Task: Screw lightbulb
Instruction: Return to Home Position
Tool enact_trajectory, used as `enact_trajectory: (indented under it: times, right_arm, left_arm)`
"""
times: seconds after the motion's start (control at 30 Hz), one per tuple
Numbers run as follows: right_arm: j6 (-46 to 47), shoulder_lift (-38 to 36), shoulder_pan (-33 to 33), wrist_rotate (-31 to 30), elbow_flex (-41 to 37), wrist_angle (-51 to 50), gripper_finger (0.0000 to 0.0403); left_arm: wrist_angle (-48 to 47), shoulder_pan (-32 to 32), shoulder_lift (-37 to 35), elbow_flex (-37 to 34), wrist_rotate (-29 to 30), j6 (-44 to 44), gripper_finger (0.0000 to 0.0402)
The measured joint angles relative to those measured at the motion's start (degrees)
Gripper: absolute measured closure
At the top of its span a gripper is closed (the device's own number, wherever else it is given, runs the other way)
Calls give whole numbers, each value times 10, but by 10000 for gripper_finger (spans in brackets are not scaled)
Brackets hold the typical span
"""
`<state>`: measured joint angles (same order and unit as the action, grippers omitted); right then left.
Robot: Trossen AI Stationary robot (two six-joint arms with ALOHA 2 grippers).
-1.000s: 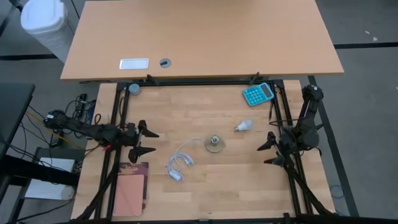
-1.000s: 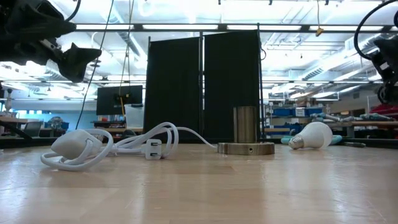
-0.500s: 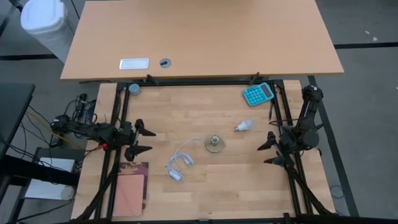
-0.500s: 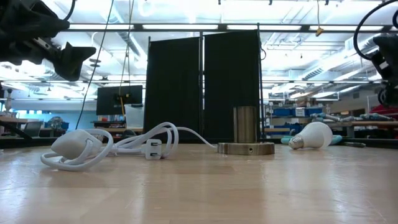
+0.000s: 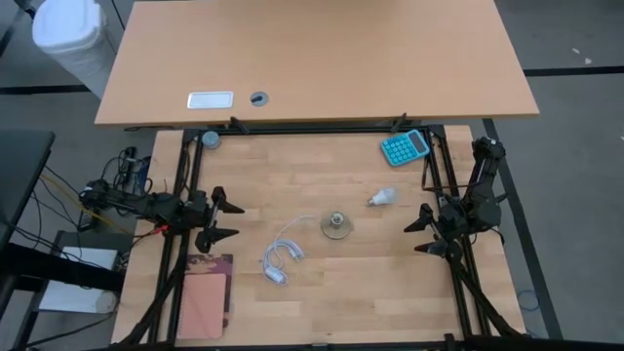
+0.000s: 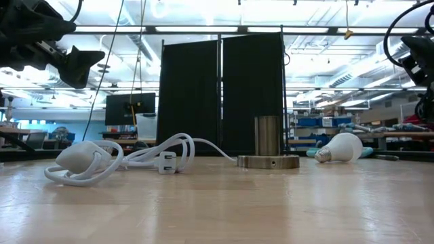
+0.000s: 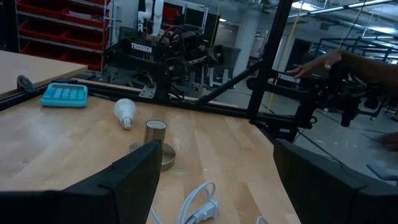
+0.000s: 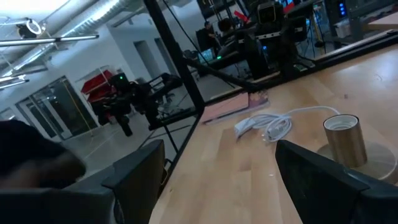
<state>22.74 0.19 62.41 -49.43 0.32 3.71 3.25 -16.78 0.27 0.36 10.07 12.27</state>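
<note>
In the high view, the lightbulb (image 5: 383, 197) is seen lying on its side on the wooden table (image 5: 322, 292), right of centre. It lies just beyond and to the right of the socket (image 5: 336, 225), apart from it, and well short of the calculator (image 5: 404, 147) at the far right corner. A white cord (image 5: 281, 258) is coiled to the near left of the socket. The left gripper (image 5: 237, 220) is held at the table's left edge, released and spread, with nothing between its fingers. The right gripper (image 5: 411, 239) is held at the right edge, likewise released and empty.

In the low view, the lightbulb is shown resting on the table to the right of the upright socket, its screw cap turned toward it. The cord is heaped at the left. Both arms are raised clear of the table.

In the left wrist view, that gripper's fingers (image 7: 134, 180) are set wide apart, and the socket, lightbulb and calculator are seen beyond them.

In the right wrist view, the fingers (image 8: 323, 174) are also parted, with the socket and cord beyond.
</note>
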Motion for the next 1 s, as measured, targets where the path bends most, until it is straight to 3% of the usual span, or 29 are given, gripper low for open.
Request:
enact_trajectory:
  times: [0.27,0.47,0.6,0.7,0.83,1.0]
  right_arm:
    - [0,0,-39,2,0,0,94]
    - [6,0,-168,-5,0,0,94]
    - [62,0,-261,-37,0,0,94]
    - [38,0,-308,-18,0,8,94]
    - [-81,0,-349,109,0,41,94]
    - [-284,0,-385,408,0,83,94]
  left_arm:
    - [0,0,0,0,0,0,88]
    - [0,0,0,0,0,0,88]
    - [0,0,0,0,0,0,88]
    - [0,0,0,0,0,0,88]
    - [0,0,0,0,0,0,88]
    - [0,0,0,0,0,0,88]
